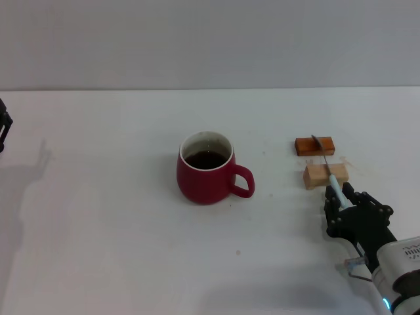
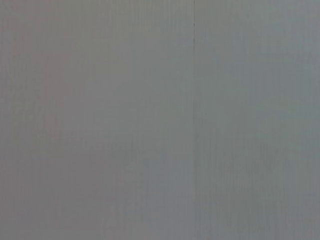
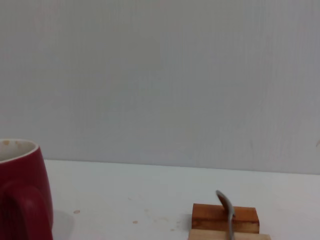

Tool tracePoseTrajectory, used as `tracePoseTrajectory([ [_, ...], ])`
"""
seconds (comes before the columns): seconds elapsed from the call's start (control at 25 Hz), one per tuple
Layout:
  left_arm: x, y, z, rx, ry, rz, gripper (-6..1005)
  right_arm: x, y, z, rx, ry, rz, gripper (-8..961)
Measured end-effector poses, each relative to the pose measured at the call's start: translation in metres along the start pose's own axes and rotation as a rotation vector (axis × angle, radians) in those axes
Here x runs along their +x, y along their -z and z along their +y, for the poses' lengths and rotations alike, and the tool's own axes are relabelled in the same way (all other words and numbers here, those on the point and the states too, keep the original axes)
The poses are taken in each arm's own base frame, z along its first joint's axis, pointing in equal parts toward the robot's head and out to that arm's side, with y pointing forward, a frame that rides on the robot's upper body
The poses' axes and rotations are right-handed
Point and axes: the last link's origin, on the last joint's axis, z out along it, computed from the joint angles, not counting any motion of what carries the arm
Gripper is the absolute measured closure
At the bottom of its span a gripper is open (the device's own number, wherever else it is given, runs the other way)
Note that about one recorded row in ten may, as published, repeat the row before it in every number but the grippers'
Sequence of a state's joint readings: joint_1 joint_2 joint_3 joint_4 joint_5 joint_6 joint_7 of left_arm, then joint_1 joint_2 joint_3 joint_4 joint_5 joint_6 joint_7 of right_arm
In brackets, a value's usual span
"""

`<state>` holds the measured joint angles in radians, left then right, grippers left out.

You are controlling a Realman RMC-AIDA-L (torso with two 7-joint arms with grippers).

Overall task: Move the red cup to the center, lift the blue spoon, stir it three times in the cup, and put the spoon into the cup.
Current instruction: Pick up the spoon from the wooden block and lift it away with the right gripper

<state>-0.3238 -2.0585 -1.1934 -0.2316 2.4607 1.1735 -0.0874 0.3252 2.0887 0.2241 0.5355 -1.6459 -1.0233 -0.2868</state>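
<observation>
The red cup (image 1: 205, 173) stands mid-table, with dark liquid inside and its handle pointing right. It also shows in the right wrist view (image 3: 22, 195). The blue spoon (image 1: 334, 184) lies across two wooden blocks to the cup's right. Its silver bowl (image 3: 225, 202) is over the far block and its pale blue handle points toward me. My right gripper (image 1: 338, 195) is at the handle's near end, closed on it, with a finger on each side. The spoon still rests on the blocks. My left gripper (image 1: 3, 128) is parked at the table's far left edge, barely in view.
An orange-brown block (image 1: 315, 145) and a pale wooden block (image 1: 325, 175) hold up the spoon; both also show in the right wrist view, orange-brown (image 3: 207, 217) and pale (image 3: 210, 235). The white table (image 1: 105, 230) ends at a grey wall behind. The left wrist view shows only grey wall.
</observation>
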Motion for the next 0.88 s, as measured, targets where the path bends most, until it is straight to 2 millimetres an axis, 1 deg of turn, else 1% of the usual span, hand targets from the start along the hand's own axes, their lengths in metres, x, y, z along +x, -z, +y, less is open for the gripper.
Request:
tracePoseTrajectory([
  [0.88, 0.0000, 0.0004, -0.0016, 0.005, -0.001, 0.000, 172, -0.0001, -0.0001, -0.0009, 0.011, -0.011, 0.002, 683],
])
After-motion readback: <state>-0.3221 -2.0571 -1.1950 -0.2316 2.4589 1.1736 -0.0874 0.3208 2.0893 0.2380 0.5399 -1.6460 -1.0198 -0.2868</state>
